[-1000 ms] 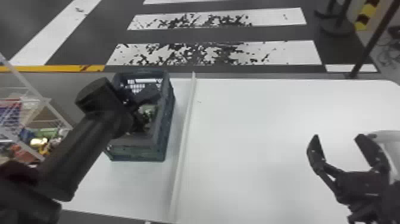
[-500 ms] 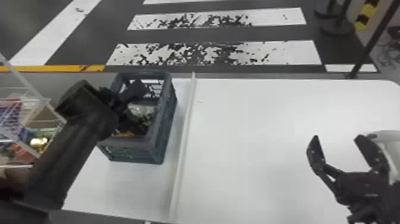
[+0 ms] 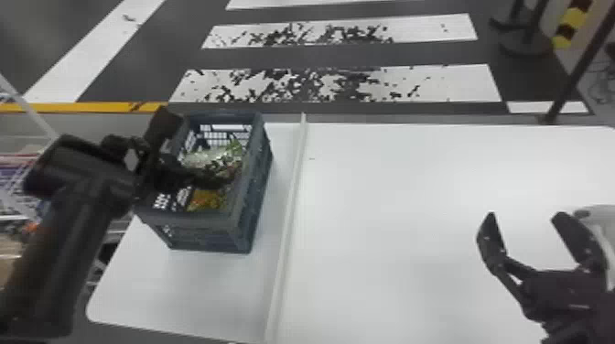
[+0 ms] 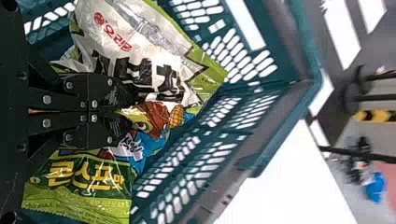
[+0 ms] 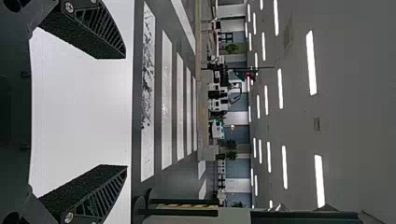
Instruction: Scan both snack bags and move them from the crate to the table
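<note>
Clenching one snack bag (image 4: 153, 116) of two — left gripper (image 3: 219, 178) | one crate (image 3: 208, 235) | right gripper (image 3: 525, 219) released

White stripes (image 3: 302, 84) and a yellow line (image 3: 82, 107) mark the dark floor (image 3: 297, 57). A rack (image 3: 28, 105) stands at the head view's left, a black post (image 3: 579, 73) at its right. Lamps (image 5: 319, 181) dot the ceiling (image 5: 350, 112).

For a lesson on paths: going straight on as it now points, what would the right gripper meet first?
Ahead of the right gripper, the way looks free over the white table and beyond its far edge, as far as visible; depth is hard to judge.
</note>
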